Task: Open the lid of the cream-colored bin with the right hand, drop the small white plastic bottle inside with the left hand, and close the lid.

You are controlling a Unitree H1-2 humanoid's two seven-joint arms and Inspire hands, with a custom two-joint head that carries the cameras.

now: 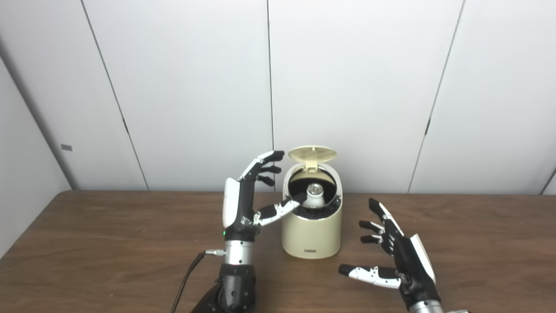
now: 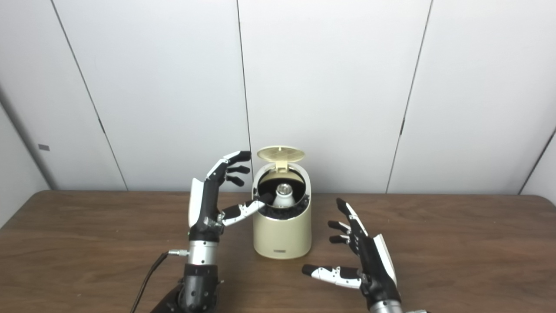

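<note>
Nearest the cameras, the right hand [image 1: 397, 252] is hovering low over the brown wooden table [image 1: 108, 252], palm turned toward the middle, its fingers [image 1: 378, 213] spreading wide apart and its thumb [image 1: 369, 274] stretching out to the left; it is gripping nothing and is standing clear of the bin, a little to its right. To the left, the left hand [image 1: 243, 204] is rising upright from its forearm, with a dark cable [image 1: 186, 278] trailing from the wrist down toward the bottom edge. Its upper fingers are curling forward in the air just beside the bin's top, well apart from one another, while its thumb [image 2: 243, 209] is reaching sideways over the bin's left rim, the dark tip sitting just beside the bottle; whether the tip is actually touching the bottle is not clear. The hand is partly open and is clasping nothing. Between the two hands, the cream-colored bin [image 1: 310, 237] is standing upright on the table, a small dark label showing near its base. The small white plastic bottle [image 1: 314, 194] is standing upright inside the bin's dark opening, its rounded end pointing up and catching the light. Behind the opening, the lid [image 1: 312, 153] is standing raised on its hinge at the back of the bin, its ribbed underside facing forward. Farthest off, pale wall panels [image 1: 347, 87] with thin dark seams are filling the background behind the table's far edge.
</note>
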